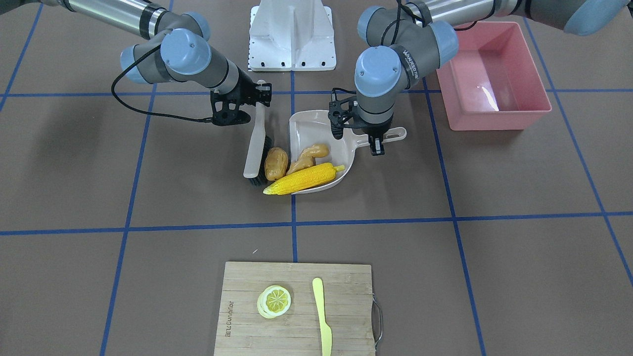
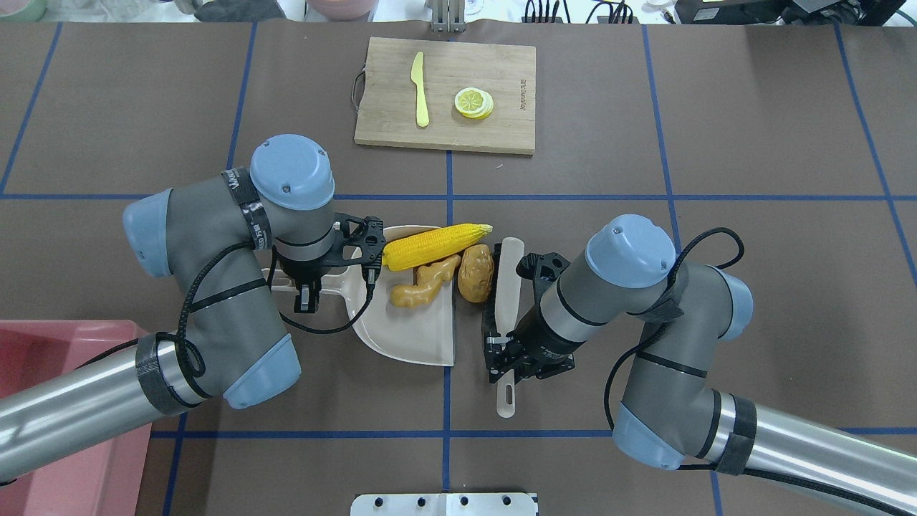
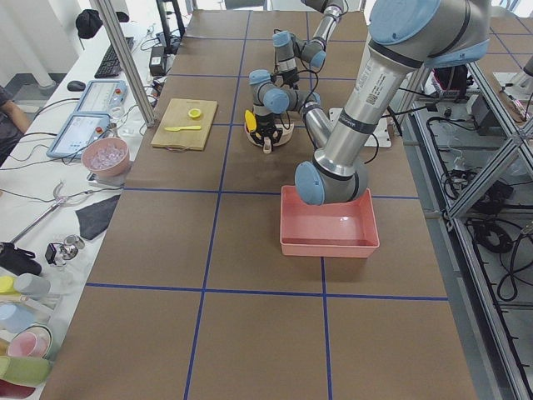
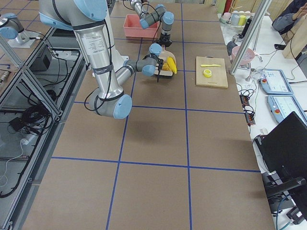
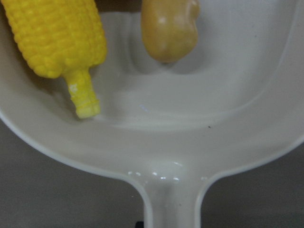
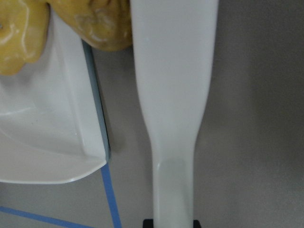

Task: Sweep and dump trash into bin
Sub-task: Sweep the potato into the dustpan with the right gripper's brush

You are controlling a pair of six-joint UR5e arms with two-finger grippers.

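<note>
Three trash items logged, none in the bin. The corn [image 1: 304,179] lies slantwise at the far end of the dustpan [image 1: 309,126], its stalk end inside the pan and its tip poking out past the open lip. The ginger [image 1: 310,154] rests inside the pan, just beside the corn and close to the lip. The potato [image 1: 276,163] sits on the table [image 1: 494,173] just outside the lip, between the pan and the brush [image 1: 256,141], right against the brush head.

I read the left gripper [image 2: 306,295] as clamped on the dustpan handle, which runs straight into the bottom of its wrist view. The right gripper [image 2: 501,352] is closed on the brush handle. The brush lies roughly parallel to the pan's lip, bristles down.

The bin [image 1: 487,121] stands on the robot's left, near its base and well apart from the dustpan.

On the far side of the table I note a cutting board [image 1: 346,306] carrying a lemon slice [image 1: 274,301] and a knife [image 1: 322,316], side by side and apart.
</note>
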